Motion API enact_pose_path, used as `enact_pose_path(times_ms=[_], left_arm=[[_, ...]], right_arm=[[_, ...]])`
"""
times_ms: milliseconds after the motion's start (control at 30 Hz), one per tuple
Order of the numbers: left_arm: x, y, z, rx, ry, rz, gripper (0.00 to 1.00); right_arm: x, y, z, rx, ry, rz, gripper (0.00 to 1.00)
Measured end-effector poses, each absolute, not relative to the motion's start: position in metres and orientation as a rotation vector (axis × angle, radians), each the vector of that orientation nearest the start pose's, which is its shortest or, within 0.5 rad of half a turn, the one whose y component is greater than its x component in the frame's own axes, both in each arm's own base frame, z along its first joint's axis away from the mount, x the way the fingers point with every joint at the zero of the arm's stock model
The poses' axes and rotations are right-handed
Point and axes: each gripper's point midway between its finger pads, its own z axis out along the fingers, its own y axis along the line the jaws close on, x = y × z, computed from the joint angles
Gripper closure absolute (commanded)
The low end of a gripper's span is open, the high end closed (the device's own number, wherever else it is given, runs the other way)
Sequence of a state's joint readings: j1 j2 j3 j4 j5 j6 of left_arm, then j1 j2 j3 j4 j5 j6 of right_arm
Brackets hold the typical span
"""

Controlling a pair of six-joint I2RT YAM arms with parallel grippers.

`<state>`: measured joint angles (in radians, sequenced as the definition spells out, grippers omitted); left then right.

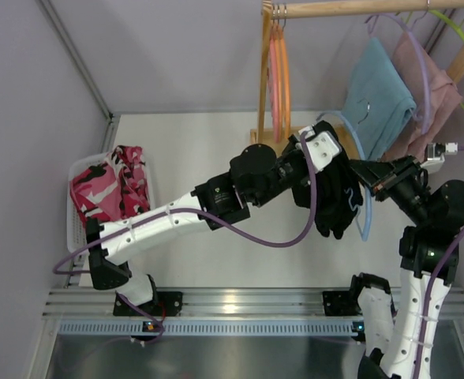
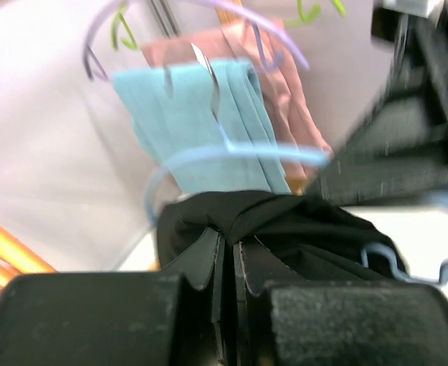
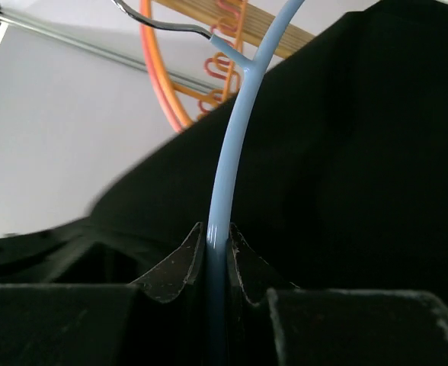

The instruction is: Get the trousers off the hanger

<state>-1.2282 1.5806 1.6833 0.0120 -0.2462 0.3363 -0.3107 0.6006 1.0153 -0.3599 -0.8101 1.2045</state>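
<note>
The plain black trousers [image 1: 336, 204] hang bunched over a light blue hanger [image 1: 365, 215] above the table's right side. My left gripper [image 1: 332, 175] is shut on a fold of the black trousers [image 2: 308, 229], its fingers [image 2: 201, 255] pinching the cloth just below the hanger's arc [image 2: 232, 152]. My right gripper [image 1: 368, 183] is shut on the blue hanger's wire [image 3: 235, 145], with the black trousers [image 3: 353, 152] draped right behind it. In the wrist views, the left gripper [image 2: 230, 240] and the right gripper [image 3: 216, 232] both have jaws closed tight. The camouflage trousers [image 1: 110, 188] lie in a white basket [image 1: 75, 230] at the left.
A wooden rack rail [image 1: 358, 8] crosses the top right. On it hang orange hangers [image 1: 279, 79], a teal cloth [image 1: 378, 99] and a pink cloth [image 1: 435, 99] on purple and green hangers. The rack's wooden post [image 1: 263, 87] stands behind the left arm.
</note>
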Motion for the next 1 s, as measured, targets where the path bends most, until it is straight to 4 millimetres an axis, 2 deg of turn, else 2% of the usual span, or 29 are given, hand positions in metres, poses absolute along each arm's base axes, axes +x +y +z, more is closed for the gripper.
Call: enact_pose_path(times_ms=[200,533,733,1000], left_arm=[[0.226,-0.454,0.507,0.818,1.107,-0.546,1.00],[0.228,-0.447,0.562,0.738,1.028,-0.539,1.00],[0.225,-0.439,0.581,0.715,0.994,-0.534,1.00],[0.224,-0.436,0.582,0.736,0.992,-0.508,1.00]], right_arm=[[0.219,0.089,0.379,0.589,1.642,1.261,1.00],[0.232,0.078,0.339,0.635,1.693,1.177,1.00],[0.235,0.073,0.317,0.630,1.723,1.112,1.00],[0.240,0.064,0.275,0.650,1.785,1.017,1.00]])
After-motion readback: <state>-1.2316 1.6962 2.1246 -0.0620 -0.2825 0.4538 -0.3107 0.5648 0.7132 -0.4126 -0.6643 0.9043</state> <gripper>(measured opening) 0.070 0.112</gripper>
